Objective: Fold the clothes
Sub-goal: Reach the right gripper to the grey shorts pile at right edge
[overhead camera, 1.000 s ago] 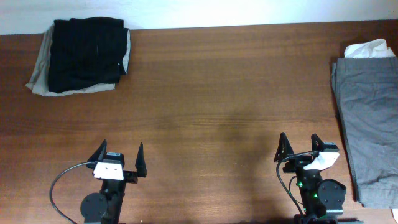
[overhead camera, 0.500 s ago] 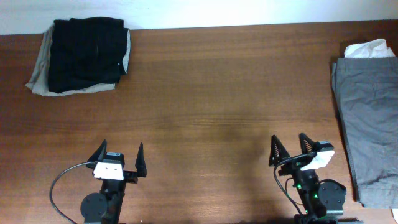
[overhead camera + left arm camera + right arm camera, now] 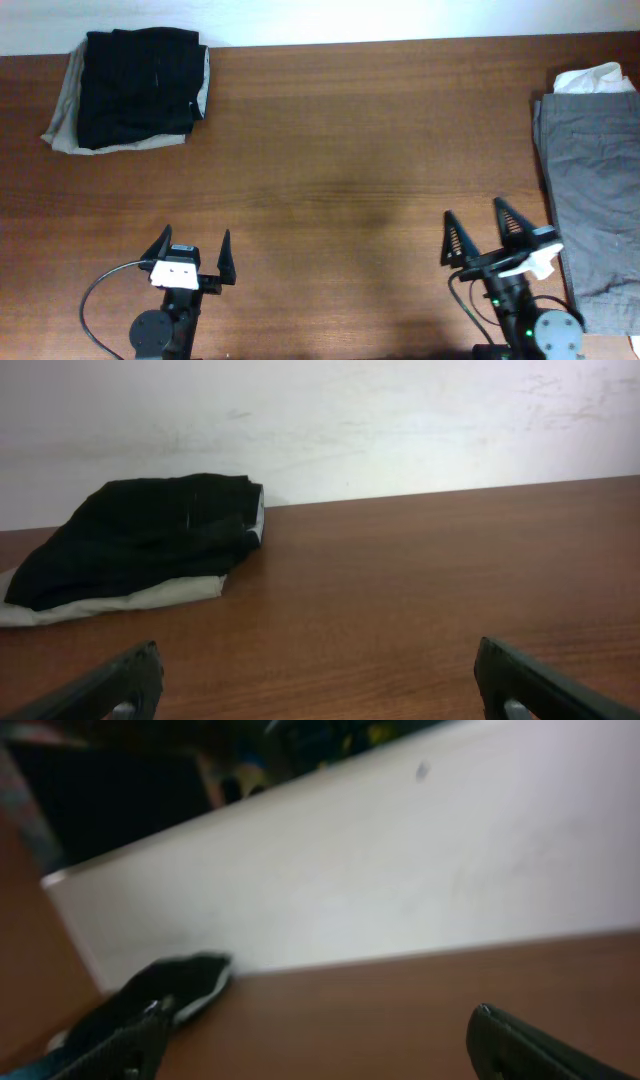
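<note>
Grey-olive shorts lie flat along the table's right edge, on top of a white garment that peeks out at the far end. A folded black garment on a beige one sits at the far left corner; the pile also shows in the left wrist view and, blurred, in the right wrist view. My left gripper is open and empty near the front edge. My right gripper is open and empty, just left of the shorts.
The brown wooden table runs to a white wall at the back. A black cable loops beside the left arm's base.
The right arm has swung and shifted toward the right, closer to the grey-olive shorts, its wrist view now tilted. The left arm has not moved.
</note>
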Robot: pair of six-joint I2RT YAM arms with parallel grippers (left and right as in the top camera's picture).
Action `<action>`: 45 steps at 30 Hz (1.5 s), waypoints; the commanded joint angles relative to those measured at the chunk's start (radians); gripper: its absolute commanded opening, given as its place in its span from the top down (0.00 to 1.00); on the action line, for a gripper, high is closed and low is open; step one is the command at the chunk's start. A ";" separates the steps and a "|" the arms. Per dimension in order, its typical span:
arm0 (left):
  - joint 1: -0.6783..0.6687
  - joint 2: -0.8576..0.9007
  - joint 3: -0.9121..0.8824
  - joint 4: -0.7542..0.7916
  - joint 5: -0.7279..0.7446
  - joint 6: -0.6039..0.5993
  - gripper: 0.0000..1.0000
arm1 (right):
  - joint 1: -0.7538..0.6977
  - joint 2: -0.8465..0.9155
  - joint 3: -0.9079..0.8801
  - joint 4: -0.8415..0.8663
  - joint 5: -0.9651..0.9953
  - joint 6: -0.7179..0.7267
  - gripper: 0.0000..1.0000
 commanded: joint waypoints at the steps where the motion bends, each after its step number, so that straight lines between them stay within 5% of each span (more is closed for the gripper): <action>1: 0.004 -0.006 -0.006 0.001 0.004 0.016 0.01 | 0.006 0.188 0.185 -0.045 0.196 -0.159 0.01; 7: 0.004 -0.006 -0.006 0.001 0.004 0.016 0.01 | 0.004 0.702 0.548 -0.198 0.385 -0.254 0.01; 18: 0.004 -0.006 -0.006 0.001 0.004 0.016 0.01 | -0.021 1.499 1.411 -0.852 0.382 -0.363 0.01; 28: 0.004 -0.006 -0.007 0.001 0.004 0.016 0.01 | -0.049 1.838 1.636 -0.880 0.804 -0.466 0.01; 35: 0.004 -0.006 -0.006 0.001 0.004 0.016 0.01 | -0.108 2.140 1.807 -0.922 0.945 -0.466 0.01; 45: 0.004 -0.006 -0.006 0.001 0.004 0.016 0.01 | -0.173 2.311 1.807 -0.838 0.942 -0.490 0.01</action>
